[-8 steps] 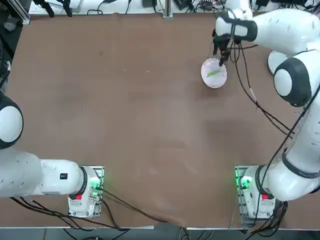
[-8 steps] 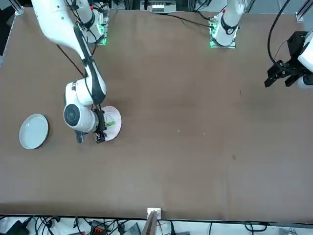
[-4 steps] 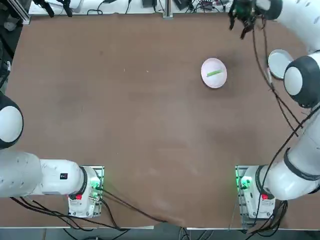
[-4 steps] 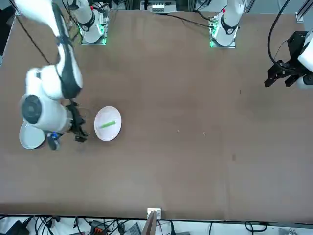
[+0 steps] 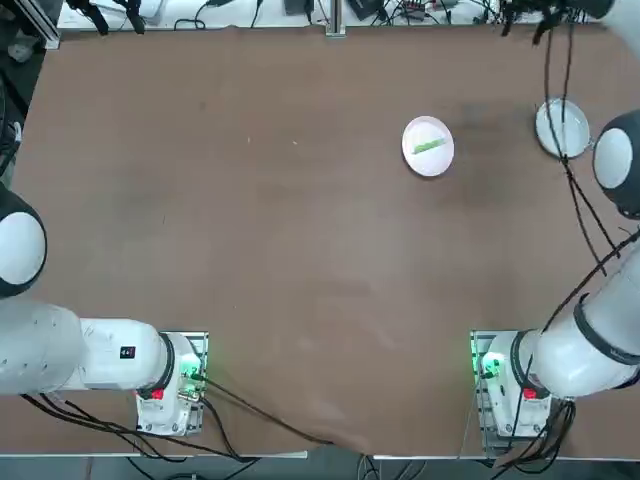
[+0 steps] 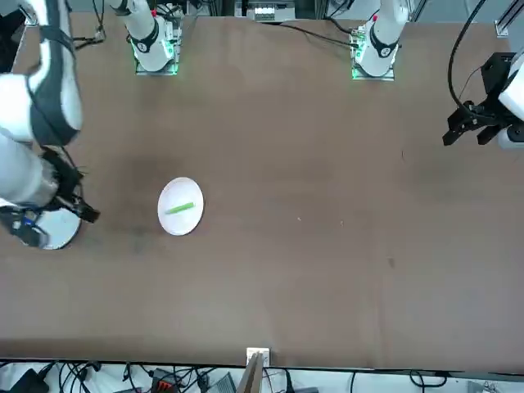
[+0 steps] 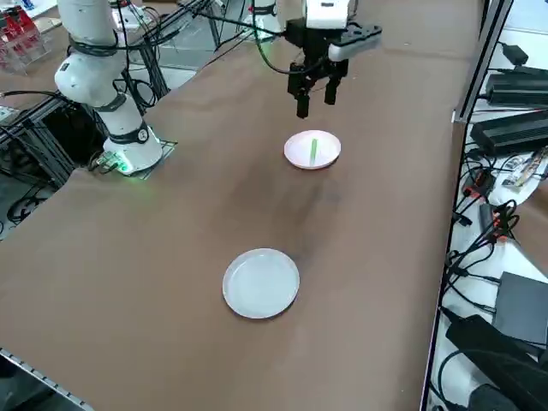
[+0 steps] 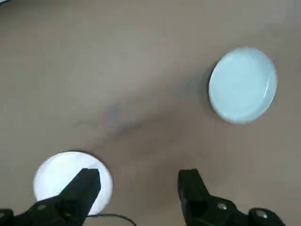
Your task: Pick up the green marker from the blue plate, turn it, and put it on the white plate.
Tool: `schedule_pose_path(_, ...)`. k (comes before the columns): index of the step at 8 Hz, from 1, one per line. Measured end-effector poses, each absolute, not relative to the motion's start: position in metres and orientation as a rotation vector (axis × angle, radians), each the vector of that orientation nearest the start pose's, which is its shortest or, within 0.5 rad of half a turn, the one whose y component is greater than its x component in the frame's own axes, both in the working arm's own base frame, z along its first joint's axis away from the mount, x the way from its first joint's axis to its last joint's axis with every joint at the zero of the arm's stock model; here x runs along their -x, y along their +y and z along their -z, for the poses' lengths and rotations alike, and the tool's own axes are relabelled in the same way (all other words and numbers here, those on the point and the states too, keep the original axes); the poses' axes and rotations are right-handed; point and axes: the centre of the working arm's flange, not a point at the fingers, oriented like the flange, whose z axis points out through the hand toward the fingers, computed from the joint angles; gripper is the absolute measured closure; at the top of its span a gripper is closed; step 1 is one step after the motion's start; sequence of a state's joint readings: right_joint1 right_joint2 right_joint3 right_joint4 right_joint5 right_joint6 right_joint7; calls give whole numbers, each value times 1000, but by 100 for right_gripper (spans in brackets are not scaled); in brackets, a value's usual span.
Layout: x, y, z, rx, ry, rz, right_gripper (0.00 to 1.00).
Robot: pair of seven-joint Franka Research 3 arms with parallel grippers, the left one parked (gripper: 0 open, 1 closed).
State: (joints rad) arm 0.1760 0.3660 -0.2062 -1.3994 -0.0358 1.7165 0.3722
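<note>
Your green marker (image 5: pixel 429 146), a short bright stick, lies across the white plate (image 5: pixel 427 161) on the bench. The right claw (image 7: pixel 316 100) hangs spread and empty above the bench. The blue plate (image 6: pixel 56 232) is half hidden behind the arm in the front view.

The white right arm with dark joints reaches up and out over the brown counter (image 7: pixel 171 240), its wrist raised high and its black two-finger tool (image 7: pixel 315 97) pointing downward, the fingers (image 8: pixel 193 186) spread wide apart with nothing between them, well clear of the surface.
</note>
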Motion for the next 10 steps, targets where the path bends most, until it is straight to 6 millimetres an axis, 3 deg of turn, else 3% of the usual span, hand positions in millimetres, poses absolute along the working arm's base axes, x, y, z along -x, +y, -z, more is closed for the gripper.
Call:
schedule_pose_path(2, -652, -43, -535, 3223, 325, 20, 0)
schedule_pose_path(4, -636, -63, -567, 3227, 145, 41, 0)
schedule_pose_path(7, -612, -35, -607, 3205, 50, 54, 0)
schedule_pose_path(10, -571, -33, -619, 3192, 33, -38, 0)
